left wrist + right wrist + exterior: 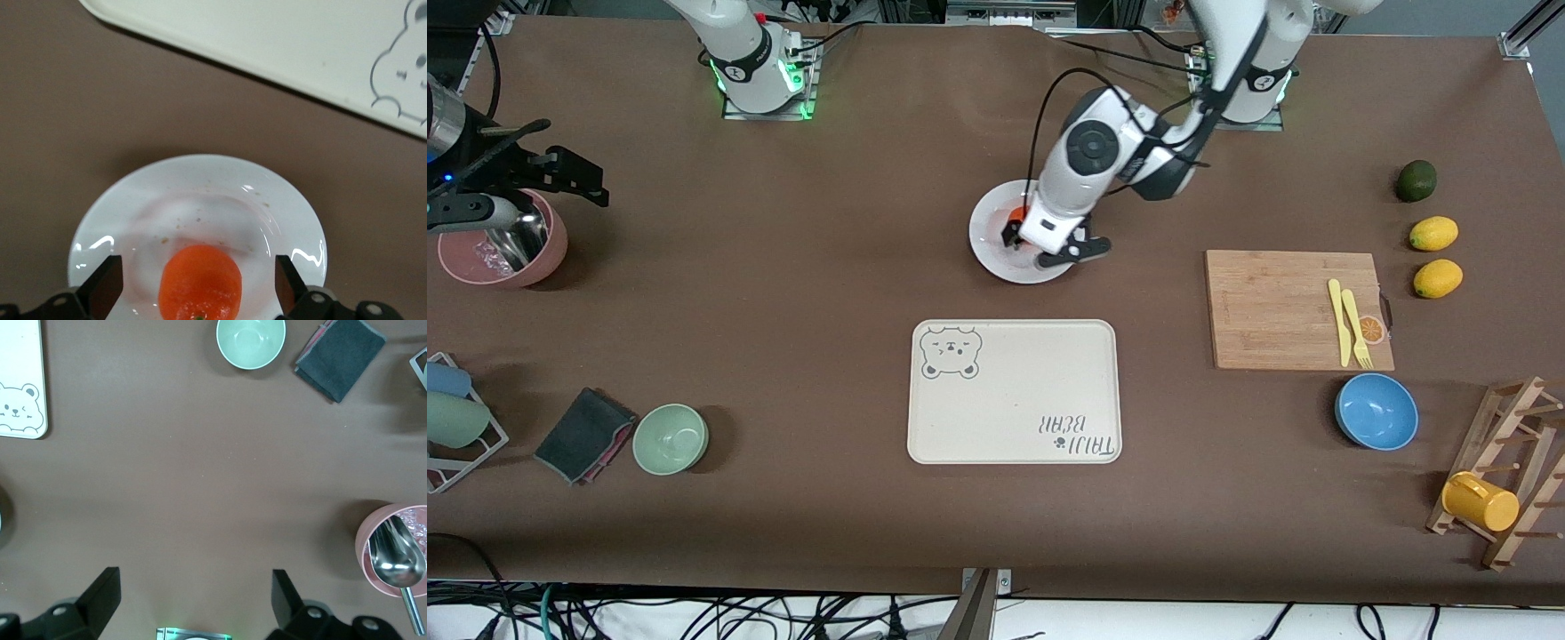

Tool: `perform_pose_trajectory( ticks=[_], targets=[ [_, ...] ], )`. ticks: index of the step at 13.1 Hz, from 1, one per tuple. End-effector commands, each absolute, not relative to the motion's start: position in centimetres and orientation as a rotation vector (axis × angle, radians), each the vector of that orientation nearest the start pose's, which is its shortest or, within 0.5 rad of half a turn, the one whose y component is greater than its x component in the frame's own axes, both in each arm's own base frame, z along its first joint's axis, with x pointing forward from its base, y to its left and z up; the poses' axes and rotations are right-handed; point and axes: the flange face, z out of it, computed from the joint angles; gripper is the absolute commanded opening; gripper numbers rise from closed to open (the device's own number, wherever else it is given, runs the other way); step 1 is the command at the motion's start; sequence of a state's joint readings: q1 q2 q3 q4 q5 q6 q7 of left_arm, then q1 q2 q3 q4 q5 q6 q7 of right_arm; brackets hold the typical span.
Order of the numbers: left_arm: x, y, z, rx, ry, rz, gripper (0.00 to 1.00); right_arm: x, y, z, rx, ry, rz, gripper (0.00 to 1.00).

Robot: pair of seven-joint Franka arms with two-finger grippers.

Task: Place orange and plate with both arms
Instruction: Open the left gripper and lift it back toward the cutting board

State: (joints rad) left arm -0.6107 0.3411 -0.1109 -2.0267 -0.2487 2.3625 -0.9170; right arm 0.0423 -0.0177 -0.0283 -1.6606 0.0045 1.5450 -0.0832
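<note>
Left wrist view shows the orange [200,283] sitting in the shallow centre of the white plate [120,207], with the left gripper [199,287] spread wide on either side of it and neither finger [105,285] touching the fruit, so it reads as released. In the front view that gripper [1049,249] hangs low over the plate [989,233], which lies farther from the front camera than the cream bear-print tray [1014,391]; only a sliver of the orange [1016,213] shows past the wrist.

The orange-on-plate step looks done. Next, probably, the left arm needs to lift straight up clear of the fruit so the plate can be handled, though where the plate is meant to go is not evident.

The right gripper [195,600] waits, fingers apart and empty, above bare table at the right arm's end, near a pink bowl [503,253] holding a metal scoop [397,561].

Counted: 1 orange, 1 plate, 1 tray, 2 lemons [1433,234], 1 dark green fruit [1416,180], 1 cutting board [1298,309], 1 blue bowl [1376,411], 1 green bowl [671,438].
</note>
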Motion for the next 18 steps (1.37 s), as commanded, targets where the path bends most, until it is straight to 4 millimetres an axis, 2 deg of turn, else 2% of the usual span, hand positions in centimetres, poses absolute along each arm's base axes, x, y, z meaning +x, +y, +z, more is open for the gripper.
perform_pose_trajectory(
  ticks=[1, 3, 5, 7, 9, 10, 11, 12, 13, 15, 17, 18],
  targets=[
    [48.9, -32.2, 34.8, -3.243, -0.708, 0.217, 1.00, 54.3, 0.6, 59.4, -3.119, -0.168, 0.191, 1.00],
    [51.4, -26.5, 37.5, -3.285, -0.598, 0.177, 1.00, 54.2, 0.7, 59.4, -3.118, -0.170, 0.194, 1.00],
    [54.8, -20.5, 40.9, -3.318, -0.439, 0.160, 1.00, 54.2, 0.7, 59.4, -3.115, -0.168, 0.196, 1.00],
    [57.4, -16.4, 45.3, -3.229, -0.235, 0.099, 0.99, 54.6, 0.6, 58.6, -3.113, -0.165, 0.217, 1.00],
    [58.2, -14.8, 48.7, -3.087, -0.092, 0.035, 0.99, 55.0, 0.8, 57.6, -3.112, -0.150, 0.248, 1.00],
    [58.4, -13.7, 50.1, -3.065, -0.117, 0.034, 0.99, 55.1, 0.9, 56.4, -3.107, -0.147, 0.291, 1.00],
    [58.5, -12.8, 50.6, -3.061, -0.133, 0.032, 1.00, 55.3, 1.2, 54.4, -3.091, -0.177, 0.382, 1.00],
    [58.4, -10.9, 51.6, -3.066, -0.185, 0.022, 1.00, 55.6, 1.9, 52.7, -3.062, -0.184, 0.450, 1.00],
    [58.2, -9.9, 51.9, -3.058, -0.208, 0.050, 1.00, 56.0, 3.3, 51.8, -3.018, -0.190, 0.464, 1.00],
    [58.6, -8.6, 53.9, -3.057, -0.244, 0.042, 1.00, 57.3, 5.9, 47.8, -2.912, -0.189, 0.529, 1.00],
    [58.4, -7.7, 56.1, -3.061, -0.278, 0.041, 1.00, 58.0, 10.8, 45.1, -2.736, -0.202, 0.552, 1.00],
    [58.2, -7.3, 57.4, -3.058, -0.294, 0.050, 1.00, 58.6, 12.3, 43.9, -2.689, -0.192, 0.529, 1.00]
  ],
)
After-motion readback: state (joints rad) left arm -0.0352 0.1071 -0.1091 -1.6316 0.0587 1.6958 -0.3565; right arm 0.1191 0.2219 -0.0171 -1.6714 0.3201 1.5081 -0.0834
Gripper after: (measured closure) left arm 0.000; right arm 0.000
